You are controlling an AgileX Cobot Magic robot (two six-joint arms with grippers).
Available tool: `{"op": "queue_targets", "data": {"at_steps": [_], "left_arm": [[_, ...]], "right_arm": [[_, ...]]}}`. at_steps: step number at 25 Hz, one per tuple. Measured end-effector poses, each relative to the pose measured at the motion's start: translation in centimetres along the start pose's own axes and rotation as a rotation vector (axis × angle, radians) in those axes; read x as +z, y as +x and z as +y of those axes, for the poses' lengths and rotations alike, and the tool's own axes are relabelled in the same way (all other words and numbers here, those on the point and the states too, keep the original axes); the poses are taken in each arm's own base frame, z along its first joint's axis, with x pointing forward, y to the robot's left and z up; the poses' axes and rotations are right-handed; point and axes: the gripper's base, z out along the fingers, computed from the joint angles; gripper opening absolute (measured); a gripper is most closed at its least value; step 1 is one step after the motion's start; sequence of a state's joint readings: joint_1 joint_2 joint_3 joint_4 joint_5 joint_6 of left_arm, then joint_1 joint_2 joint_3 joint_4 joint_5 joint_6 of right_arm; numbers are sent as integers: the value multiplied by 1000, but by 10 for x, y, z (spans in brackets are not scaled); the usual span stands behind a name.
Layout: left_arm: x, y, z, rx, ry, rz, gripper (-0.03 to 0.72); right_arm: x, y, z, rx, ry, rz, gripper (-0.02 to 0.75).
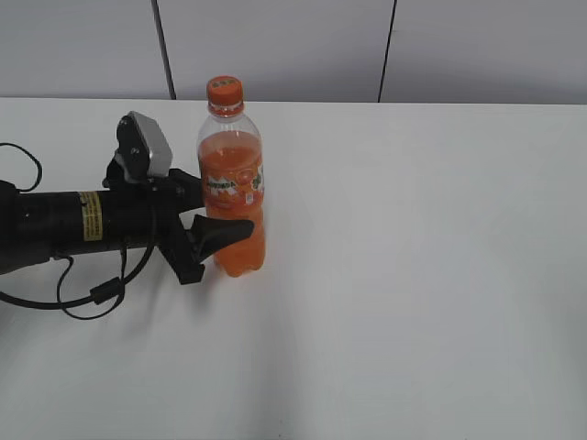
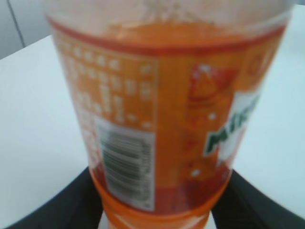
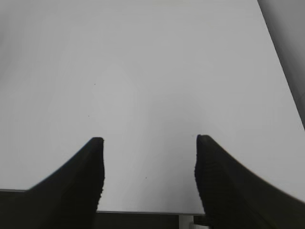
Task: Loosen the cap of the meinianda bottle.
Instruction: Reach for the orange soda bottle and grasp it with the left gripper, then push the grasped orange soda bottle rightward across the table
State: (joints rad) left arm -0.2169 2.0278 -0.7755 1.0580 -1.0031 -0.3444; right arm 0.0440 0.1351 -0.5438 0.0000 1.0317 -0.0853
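The meinianda bottle (image 1: 232, 188) stands upright on the white table, filled with orange liquid, with its orange cap (image 1: 225, 91) on top. My left gripper (image 1: 223, 209) reaches in from the left, its black fingers on either side of the bottle's lower body, pressed against it. In the left wrist view the bottle's label and barcode (image 2: 162, 119) fill the frame, with the fingers of the left gripper (image 2: 157, 212) touching both sides. The cap is out of that view. My right gripper (image 3: 148, 160) is open and empty above bare table. It does not show in the exterior view.
The white table (image 1: 422, 238) stretches right and forward of the bottle. A grey panelled wall (image 1: 275, 46) stands behind the far edge. The left arm's black cable (image 1: 92, 298) loops on the table at the left. A table edge (image 3: 143, 211) lies under the right gripper.
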Motion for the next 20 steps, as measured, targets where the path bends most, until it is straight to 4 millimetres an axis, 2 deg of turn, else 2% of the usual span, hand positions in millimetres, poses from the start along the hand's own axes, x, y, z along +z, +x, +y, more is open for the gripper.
{"op": "queue_targets", "data": {"at_steps": [5,9,14,17,20], "left_arm": [[1,1,-4,20,47,-6,403],[1,1,-4,19,47,-7,403],[1,1,-4,15,47,-6,403],[1,1,-4,-5,47,-6,403],[1,1,-4,-17,46,-5,403]], "right_arm": [[8,-40,-3,-8,-8,84,455],[24,-79,-6,-66,-28,163,455],[57,-126,-9,-171,-70,319,424],[85,-147,-9,-204,-124,416,409],[102,-166,-5,-216,-191,445,406]]}}
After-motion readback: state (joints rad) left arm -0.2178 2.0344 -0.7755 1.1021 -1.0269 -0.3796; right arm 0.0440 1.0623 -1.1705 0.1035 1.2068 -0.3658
